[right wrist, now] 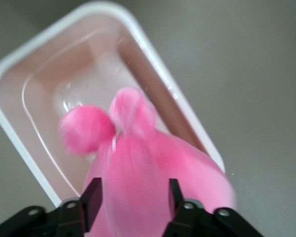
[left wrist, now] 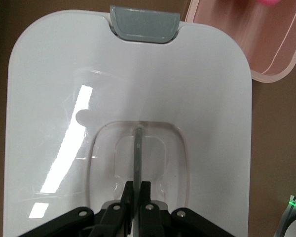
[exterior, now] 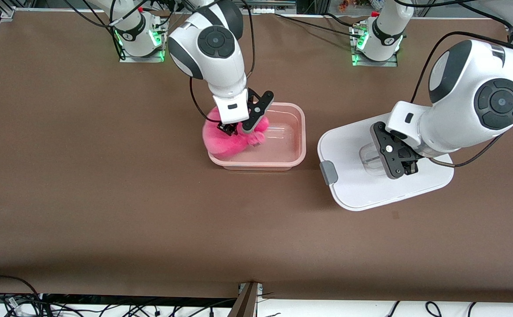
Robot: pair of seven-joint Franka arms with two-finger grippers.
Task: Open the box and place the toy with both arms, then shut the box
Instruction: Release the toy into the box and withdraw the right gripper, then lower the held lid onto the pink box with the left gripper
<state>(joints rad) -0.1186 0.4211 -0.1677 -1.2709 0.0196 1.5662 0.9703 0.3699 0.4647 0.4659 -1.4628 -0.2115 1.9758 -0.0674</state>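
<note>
The pink box (exterior: 299, 132) stands open in the middle of the table. The hot-pink toy (exterior: 223, 141) is still up in the air over its end toward the right arm. My right gripper (exterior: 229, 128) is right above the toy. In the right wrist view its fingers (right wrist: 91, 200) stand apart on either side of the toy (right wrist: 138, 163), above the box (right wrist: 44, 74). The white lid (exterior: 353, 187) is held up in the air beside the box, toward the left arm's end. My left gripper (exterior: 399, 162) is shut on the lid's clear handle (left wrist: 138, 148).
A grey clip (exterior: 328, 172) sits on the lid's edge that faces the box; it also shows in the left wrist view (left wrist: 144, 24), with the box's corner (left wrist: 266, 54) past it. Bare brown table surrounds both. Cables lie along the front edge.
</note>
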